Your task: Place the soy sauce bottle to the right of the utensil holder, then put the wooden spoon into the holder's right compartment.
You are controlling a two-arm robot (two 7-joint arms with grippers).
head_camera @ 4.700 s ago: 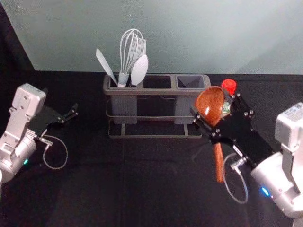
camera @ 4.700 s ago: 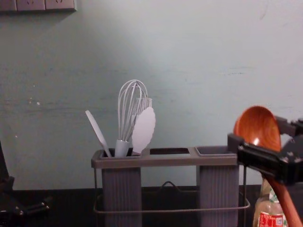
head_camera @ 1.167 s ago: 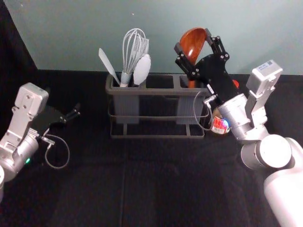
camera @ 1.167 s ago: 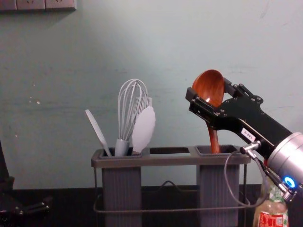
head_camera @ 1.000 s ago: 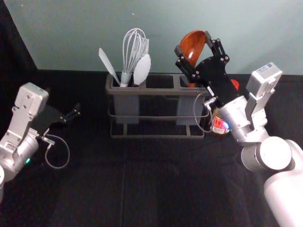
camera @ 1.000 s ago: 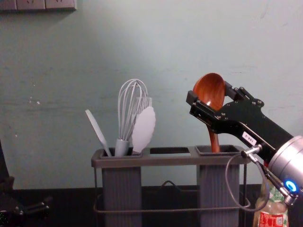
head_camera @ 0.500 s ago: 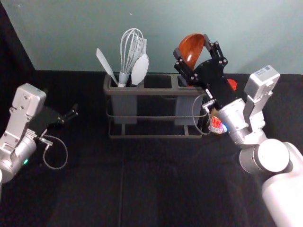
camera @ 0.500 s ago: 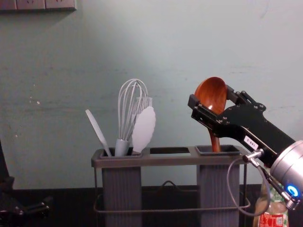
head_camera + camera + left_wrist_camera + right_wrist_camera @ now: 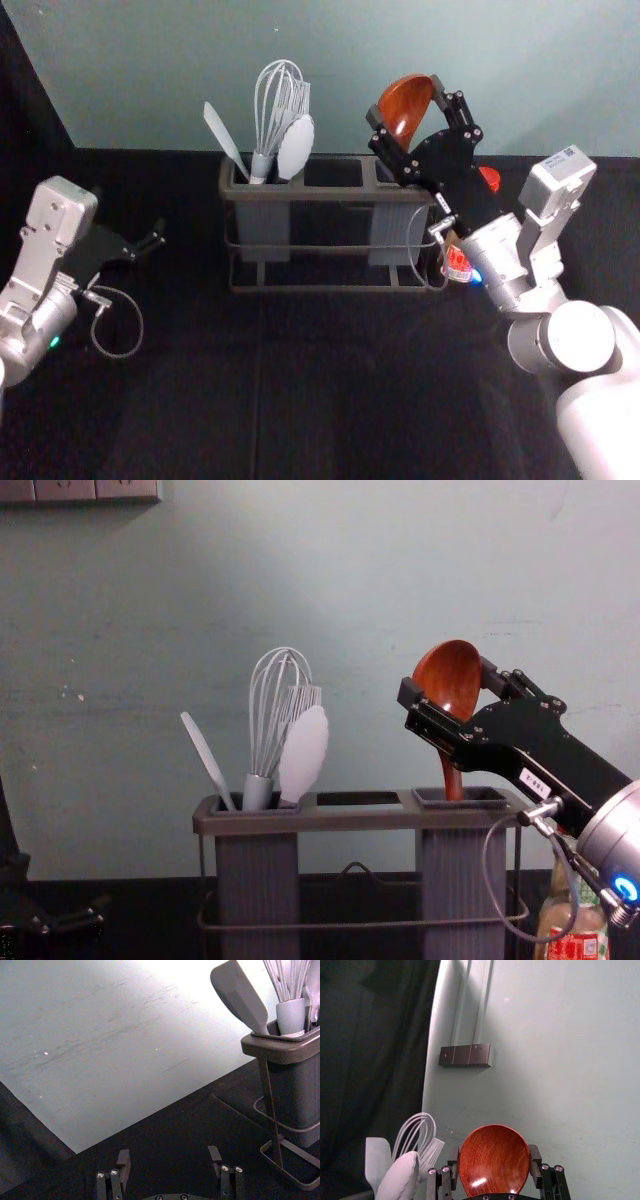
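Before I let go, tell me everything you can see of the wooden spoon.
The wooden spoon is glossy reddish-brown, with a round, hollow bowl and slim handle. It stands bowl up, slightly tilted, held in the right gripper, fingers on either side of the bowl. The handle enters the right compartment of the holder; its tip is hidden.

In the head view, the right gripper (image 9: 405,97) is at one o'clock, fingers gripping. The left gripper (image 9: 158,235) idles at nine o'clock, fingers spread.
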